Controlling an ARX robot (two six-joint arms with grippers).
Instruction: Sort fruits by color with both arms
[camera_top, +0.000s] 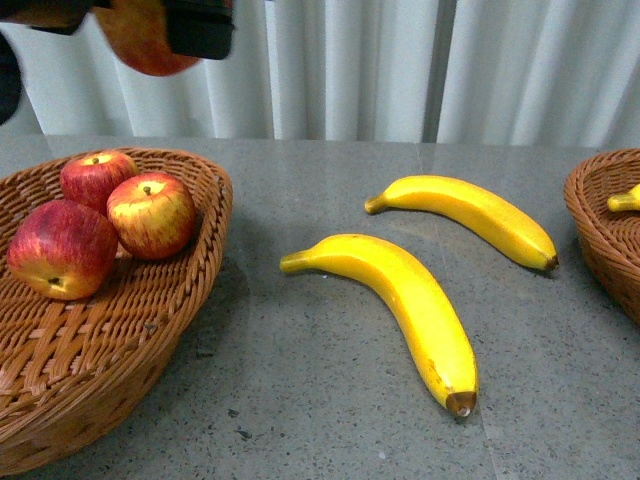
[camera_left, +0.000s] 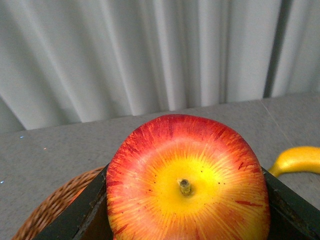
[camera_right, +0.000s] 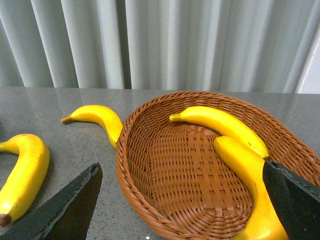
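My left gripper (camera_top: 145, 25) is shut on a red-and-yellow apple (camera_top: 148, 45), held high above the left wicker basket (camera_top: 150, 320). In the left wrist view the apple (camera_left: 186, 180) sits between the black fingers (camera_left: 82, 215). Three apples (camera_top: 150, 213) lie in that basket. Two bananas (camera_top: 410, 300) lie on the table, the other further back (camera_top: 470, 212). My right gripper (camera_right: 180, 205) is open and empty above the right basket (camera_right: 150, 165), which holds two bananas (camera_right: 222, 124). The right gripper is out of the front view.
The grey table (camera_top: 330, 400) runs back to a white curtain (camera_top: 400, 70). The right basket (camera_top: 600, 235) shows at the table's right edge with a banana tip (camera_top: 625, 200) inside. The two loose bananas (camera_right: 25, 170) lie beside the right basket.
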